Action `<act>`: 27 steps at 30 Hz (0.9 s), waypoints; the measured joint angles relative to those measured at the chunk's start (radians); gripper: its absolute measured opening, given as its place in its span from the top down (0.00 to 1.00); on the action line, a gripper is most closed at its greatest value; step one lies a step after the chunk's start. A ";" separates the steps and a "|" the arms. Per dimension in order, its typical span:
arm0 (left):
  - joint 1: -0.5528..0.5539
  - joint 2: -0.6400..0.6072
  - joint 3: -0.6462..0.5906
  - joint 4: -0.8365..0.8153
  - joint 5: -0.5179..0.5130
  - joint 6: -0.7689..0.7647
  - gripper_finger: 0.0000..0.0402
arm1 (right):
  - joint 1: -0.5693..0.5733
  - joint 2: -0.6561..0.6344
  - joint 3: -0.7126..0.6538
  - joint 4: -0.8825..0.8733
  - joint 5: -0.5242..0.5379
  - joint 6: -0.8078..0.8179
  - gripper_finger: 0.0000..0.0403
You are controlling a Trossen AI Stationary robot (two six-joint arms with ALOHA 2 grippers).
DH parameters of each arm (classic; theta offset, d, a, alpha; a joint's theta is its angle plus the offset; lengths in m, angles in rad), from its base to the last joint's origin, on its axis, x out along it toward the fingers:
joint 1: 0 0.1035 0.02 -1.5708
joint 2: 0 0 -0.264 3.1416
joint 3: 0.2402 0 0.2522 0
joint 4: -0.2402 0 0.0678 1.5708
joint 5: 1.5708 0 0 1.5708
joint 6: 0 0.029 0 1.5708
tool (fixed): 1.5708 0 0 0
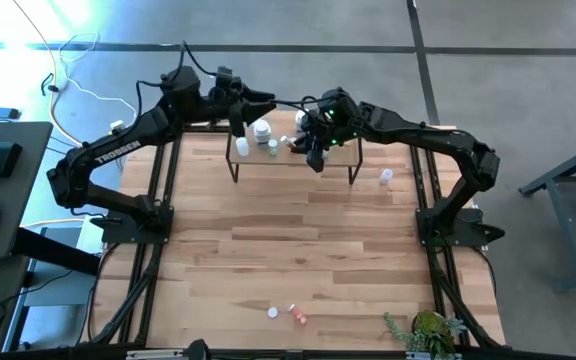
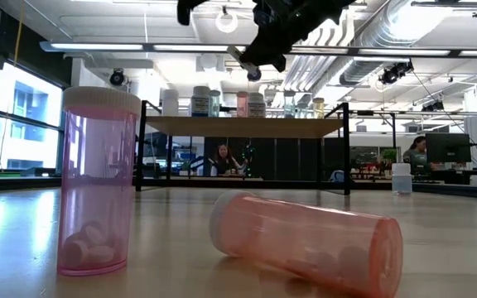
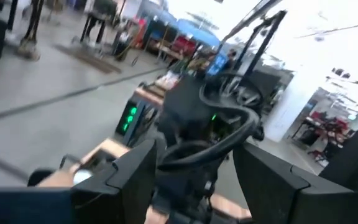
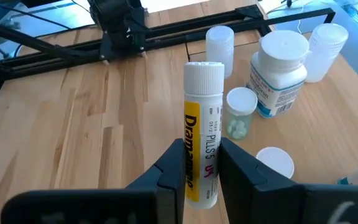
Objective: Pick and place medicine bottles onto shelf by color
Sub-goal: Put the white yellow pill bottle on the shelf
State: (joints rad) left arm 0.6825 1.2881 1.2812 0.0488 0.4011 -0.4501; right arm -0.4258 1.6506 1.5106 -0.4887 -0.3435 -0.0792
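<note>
In the high view the left end effector point(image 1: 236, 100) is hovering at the upper centre-left of the frame, over the left end of the shelf point(image 1: 340, 156); its fingers are standing partly apart with nothing between them, as its own wrist view shows. Just below it on the shelf, a large white bottle point(image 1: 261, 129) and smaller ones are standing close together.

Further right, the right end effector point(image 1: 313, 135) is sitting over the middle of the shelf, and in its wrist view it is pinching a yellow-labelled tube point(image 4: 202, 149) with a white cap. The fingers are gripping the tube's lower half, leaving the cap end free beyond them. The tube looks light, rigid and smooth, so it could slip or swivel; a grip nearer its middle is probably steadier.

At the lower centre of the high view, two pink vials point(image 1: 295, 316) are waiting on the counter point(image 1: 298, 230), well apart from both arms.
</note>
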 joint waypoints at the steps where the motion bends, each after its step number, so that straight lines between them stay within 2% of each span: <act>1: 0.005 0.000 0.002 0.015 0.000 0.001 0.50 | -0.001 -0.003 0.000 0.000 0.000 0.001 0.86; 6: 0.050 0.001 0.094 -0.089 -0.006 0.068 0.50 | -0.002 -0.010 0.000 0.013 0.000 0.014 0.86; 13: 0.109 0.001 0.251 -0.408 -0.045 0.214 0.50 | -0.002 -0.010 0.000 0.067 0.000 0.054 0.86; 18: 0.131 0.002 0.314 -0.582 -0.112 0.312 0.50 | -0.002 -0.010 0.000 0.079 -0.004 0.056 0.86; 27: 0.132 0.091 0.450 -0.800 -0.146 0.426 0.50 | -0.002 -0.010 0.000 0.107 -0.005 0.083 0.86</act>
State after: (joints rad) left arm 0.8143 1.3791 1.7308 -0.7513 0.2547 -0.0242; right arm -0.4274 1.6402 1.5105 -0.3813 -0.3481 0.0035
